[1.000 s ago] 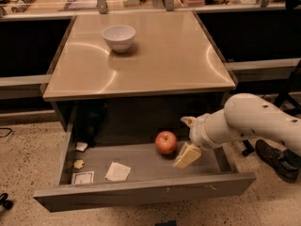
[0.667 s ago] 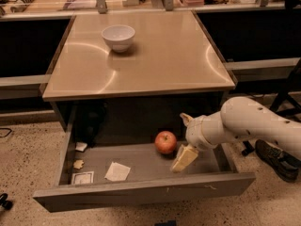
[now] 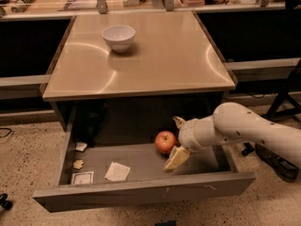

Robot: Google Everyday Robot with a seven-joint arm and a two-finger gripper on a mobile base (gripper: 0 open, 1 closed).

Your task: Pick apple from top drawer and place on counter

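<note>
Inside the pulled-out top drawer, under the counter, a red apple sits on the grey floor, the gripper beside its right side, spread wide, grasping nothing.

The white arm reaches in from the right, angled down-left. Its gripper sits low at centre, its 2 fingers spread apart.
</note>
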